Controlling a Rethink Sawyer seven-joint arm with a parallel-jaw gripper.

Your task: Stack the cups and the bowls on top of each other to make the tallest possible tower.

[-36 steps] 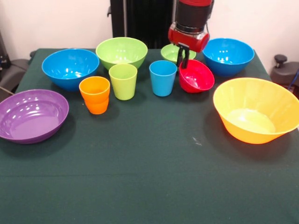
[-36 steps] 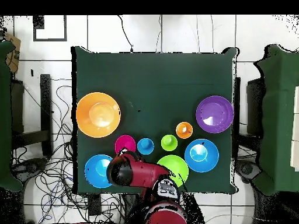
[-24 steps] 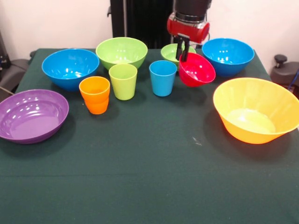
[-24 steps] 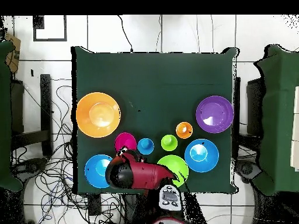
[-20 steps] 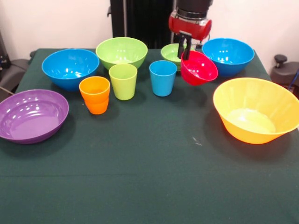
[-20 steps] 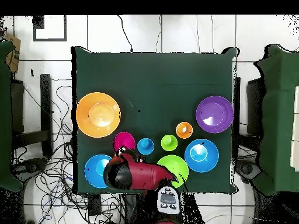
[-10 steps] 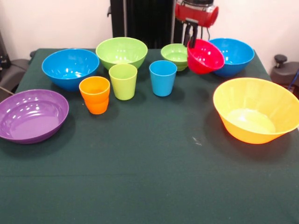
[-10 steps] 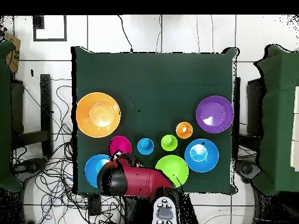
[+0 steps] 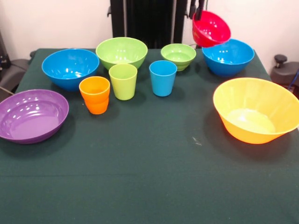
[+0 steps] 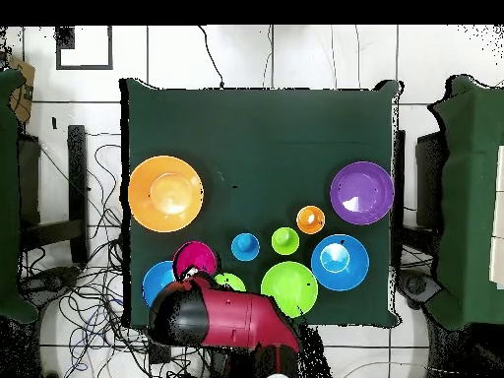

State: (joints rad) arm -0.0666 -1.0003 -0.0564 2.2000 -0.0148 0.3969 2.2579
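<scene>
A small glossy red bowl (image 9: 211, 28) hangs tilted in the air, its open side turned partly toward the camera, above the rim of a blue bowl (image 9: 228, 56) at the far right. Dark fingers (image 9: 199, 8) at the top edge of the front view are closed on the red bowl's upper left rim, one inside and one outside, carrying it clear of everything below. From overhead the arm (image 10: 226, 319) covers most of this grip.

The surface (image 9: 149, 177) is covered in dark green cloth. On it stand a small green bowl (image 9: 178, 55), a large green bowl (image 9: 121, 52), a second blue bowl (image 9: 70, 67), a wide shallow purple bowl (image 9: 31, 115) and a big yellow-orange bowl (image 9: 254, 109), all upright and apart. Three cups stand in a row: orange cup (image 9: 95, 94), lime green cup (image 9: 123, 80), blue cup (image 9: 163, 77). Nothing is stacked.

Behind is a pale wall; overhead, a white tiled floor (image 10: 256, 54) with loose cables surrounds the surface.
</scene>
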